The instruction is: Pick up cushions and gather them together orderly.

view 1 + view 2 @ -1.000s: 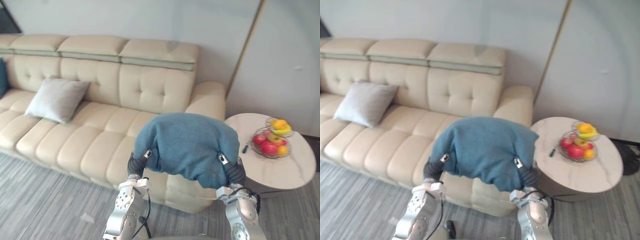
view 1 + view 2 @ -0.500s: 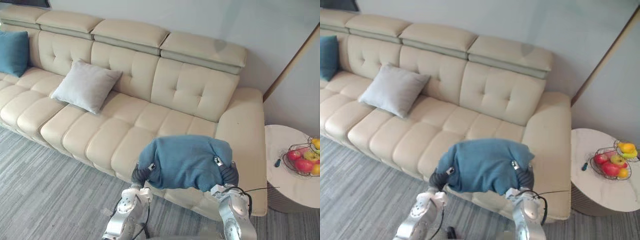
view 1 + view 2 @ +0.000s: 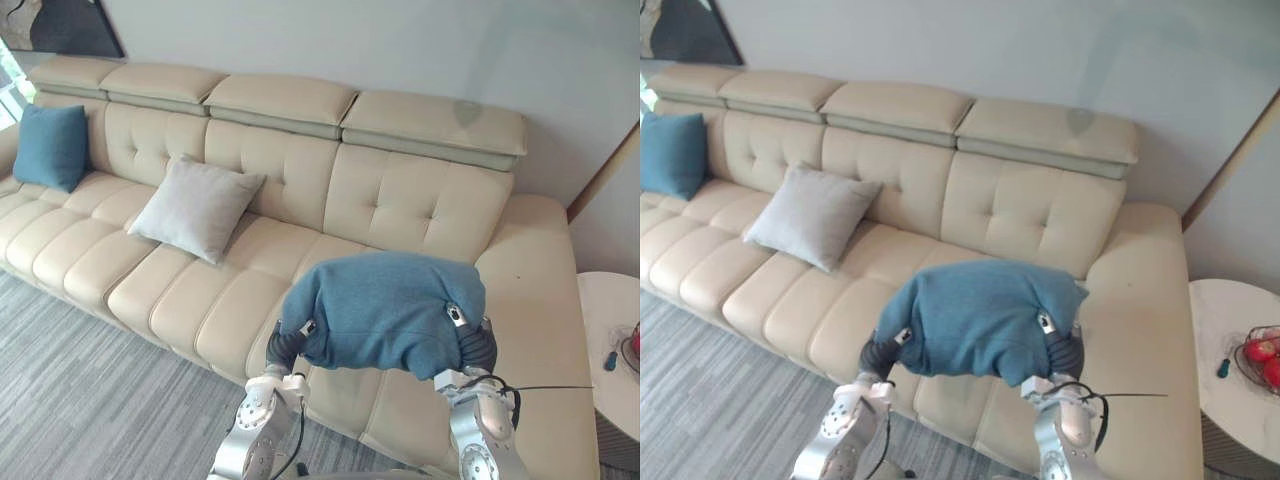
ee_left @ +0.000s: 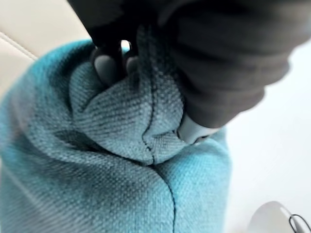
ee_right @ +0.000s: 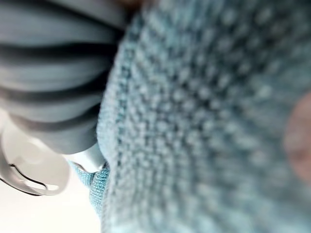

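Both ends suit this soft, light teal cushion [image 3: 385, 310]: left robot hand [image 4: 104, 68] pinches fabric; right robot hand [image 5: 53, 73], I cannot tell.

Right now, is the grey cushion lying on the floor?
No, the grey cushion sits up on the sofa seat, leaning against the backrest.

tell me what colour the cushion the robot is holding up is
It's a teal blue woven fabric cushion, clearest in the left eye view.
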`<state>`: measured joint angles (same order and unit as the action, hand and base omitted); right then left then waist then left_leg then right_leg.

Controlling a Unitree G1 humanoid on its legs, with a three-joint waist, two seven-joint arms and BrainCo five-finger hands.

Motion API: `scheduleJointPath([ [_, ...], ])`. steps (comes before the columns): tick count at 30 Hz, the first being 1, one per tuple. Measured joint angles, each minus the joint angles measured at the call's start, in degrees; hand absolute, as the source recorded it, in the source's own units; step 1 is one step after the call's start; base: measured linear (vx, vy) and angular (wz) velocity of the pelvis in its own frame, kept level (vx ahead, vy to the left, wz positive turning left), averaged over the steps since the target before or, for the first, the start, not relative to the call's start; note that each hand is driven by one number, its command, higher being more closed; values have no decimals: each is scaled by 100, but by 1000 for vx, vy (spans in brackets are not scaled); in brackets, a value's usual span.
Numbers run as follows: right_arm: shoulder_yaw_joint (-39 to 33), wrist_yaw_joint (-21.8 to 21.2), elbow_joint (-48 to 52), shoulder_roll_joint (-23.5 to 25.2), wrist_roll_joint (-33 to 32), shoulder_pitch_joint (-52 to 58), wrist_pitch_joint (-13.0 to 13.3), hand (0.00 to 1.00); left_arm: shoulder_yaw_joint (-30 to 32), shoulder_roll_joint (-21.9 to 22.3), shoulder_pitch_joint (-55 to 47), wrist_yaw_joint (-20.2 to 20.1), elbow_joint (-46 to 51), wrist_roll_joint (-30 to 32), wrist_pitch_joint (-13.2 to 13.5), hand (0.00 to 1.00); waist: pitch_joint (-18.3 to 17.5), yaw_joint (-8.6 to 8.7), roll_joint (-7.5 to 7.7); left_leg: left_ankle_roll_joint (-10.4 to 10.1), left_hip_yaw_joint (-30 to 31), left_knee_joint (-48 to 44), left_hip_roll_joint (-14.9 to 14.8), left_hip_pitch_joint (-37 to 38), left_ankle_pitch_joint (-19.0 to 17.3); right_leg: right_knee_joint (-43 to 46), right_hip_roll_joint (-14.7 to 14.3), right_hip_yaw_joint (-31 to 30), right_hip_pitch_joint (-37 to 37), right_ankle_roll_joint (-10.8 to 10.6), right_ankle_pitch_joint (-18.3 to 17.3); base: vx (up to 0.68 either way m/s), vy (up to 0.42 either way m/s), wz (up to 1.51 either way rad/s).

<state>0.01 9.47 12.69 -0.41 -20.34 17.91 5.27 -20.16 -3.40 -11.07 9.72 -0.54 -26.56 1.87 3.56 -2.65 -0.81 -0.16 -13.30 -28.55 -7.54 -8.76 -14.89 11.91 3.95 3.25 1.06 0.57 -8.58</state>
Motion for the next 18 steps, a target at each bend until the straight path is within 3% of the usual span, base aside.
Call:
scheduleJointPath([
  [1, 0, 2, -3, -1, 1, 2, -1, 100, 10, 26, -4, 0, 4, 5, 3, 100, -33, -16, -56, -100, 569, 756, -28, 122, 195, -17, -71, -210, 60, -36, 22, 108, 228, -78],
  [2, 0, 2, -3, -7, 6, 1, -1, 100, 9, 29, -15, 0, 12, 11, 3, 100, -70, -26, -108, -152, 759, 987, -42, 165, 355, -17, -119, -286, 103, -84, 30, 106, 272, -81],
  [3, 10, 3, -43, 12, 15, -19, -6, 100, 20, 0, -23, 0, 20, 46, -5, 100, -95, -49, -106, -540, 855, 1089, 31, 242, 434, -30, -131, -506, 143, -208, 43, 113, 245, -73],
  [4, 17, 4, -45, 45, 33, 31, -26, 100, 21, -37, -92, 1, 90, 62, -8, 100, -101, 14, 50, -469, 627, 1171, 123, 329, 439, -177, 14, -739, 134, -350, 132, 113, 245, -68],
  [8, 42, 1, -46, 48, 45, 44, -76, 100, -4, -85, -221, 0, 121, 66, -18, 100, -102, 39, 226, -386, 159, 1285, 310, 492, 393, -435, 220, -1150, 176, -552, 313, 36, 167, -56],
  [13, 48, -1, -280, 33, 249, 63, -76, 100, -36, -208, -258, 0, 153, 177, -38, 100, -93, 52, 215, -298, -64, 1458, 346, 461, 424, -510, 242, -1342, 399, -631, 411, -20, 27, -32],
  [18, 48, 262, -510, 2, 927, -58, -86, 100, -32, -211, -66, 32, 158, 415, -61, 100, -104, 27, 183, -322, -196, 1481, 247, 14, 471, -670, 137, -1481, 880, -580, 635, -29, -40, -18],
])
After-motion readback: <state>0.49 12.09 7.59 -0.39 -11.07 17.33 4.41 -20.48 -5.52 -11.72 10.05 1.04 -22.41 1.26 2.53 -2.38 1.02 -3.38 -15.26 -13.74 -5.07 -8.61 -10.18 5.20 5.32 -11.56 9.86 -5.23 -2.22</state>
